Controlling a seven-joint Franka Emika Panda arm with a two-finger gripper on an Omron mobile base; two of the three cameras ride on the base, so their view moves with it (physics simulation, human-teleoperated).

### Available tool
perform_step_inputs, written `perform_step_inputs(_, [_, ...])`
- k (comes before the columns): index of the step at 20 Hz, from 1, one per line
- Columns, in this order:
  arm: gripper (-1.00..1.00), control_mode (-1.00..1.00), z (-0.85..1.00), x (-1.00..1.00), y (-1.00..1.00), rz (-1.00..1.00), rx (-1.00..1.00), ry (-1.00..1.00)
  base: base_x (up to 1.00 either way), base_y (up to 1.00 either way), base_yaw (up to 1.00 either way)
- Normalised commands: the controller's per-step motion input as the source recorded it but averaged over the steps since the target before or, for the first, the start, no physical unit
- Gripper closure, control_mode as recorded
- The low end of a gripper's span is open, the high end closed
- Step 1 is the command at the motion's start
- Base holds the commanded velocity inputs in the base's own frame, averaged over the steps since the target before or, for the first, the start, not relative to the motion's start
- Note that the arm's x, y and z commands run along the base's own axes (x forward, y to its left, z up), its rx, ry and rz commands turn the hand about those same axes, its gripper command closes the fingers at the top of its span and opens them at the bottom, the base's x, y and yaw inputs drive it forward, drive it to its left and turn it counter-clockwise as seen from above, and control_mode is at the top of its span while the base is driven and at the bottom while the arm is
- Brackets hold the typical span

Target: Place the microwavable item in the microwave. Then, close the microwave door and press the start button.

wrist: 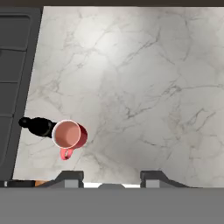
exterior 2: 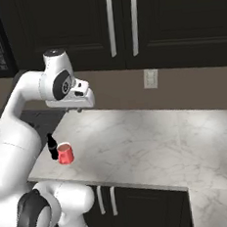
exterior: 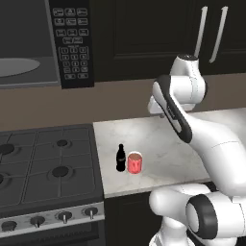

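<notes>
The marble counter spreads pale and grey-veined across the middle of the scene, with the black gas stove butting against its left edge. Above the stove hangs the microwave, its grey cavity in plain sight, with the round turntable plate lying flat inside and the keypad panel running down the right side. Dark cabinets with straight silver handles line the wall above the counter.

The white arm bends up over the counter, and the gripper hangs well above the marble, pointing straight down; its two dark fingertips stand apart with a clear gap and nothing between them.

The red mug stands upright near the front edge of the counter, close to the stove. It is a small cylinder with a pale rim, a pinkish interior seen from above in the hand view, and a small red loop handle on the side facing the counter's front edge. The black cola bottle stands just beside it on the stove side, taller than the mug, so close that contact cannot be told
</notes>
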Motion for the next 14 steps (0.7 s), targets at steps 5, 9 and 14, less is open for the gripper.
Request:
perform_step_inputs(5, [-1.00,-1.00,-0.04,-0.43,0.21,0.03,-0.02,-0.03,0.00,0.00,0.00])
perform_step_inputs(9, [-1.00,-1.00,-0.43,-0.40,0.91,0.00,-0.16,-0.08,0.00,0.00,0.00])
perform_step_inputs(14, [-1.00,-1.00,-0.55,-0.18,0.99,-0.06,-0.21,0.00,0.00,0.00,0.00])
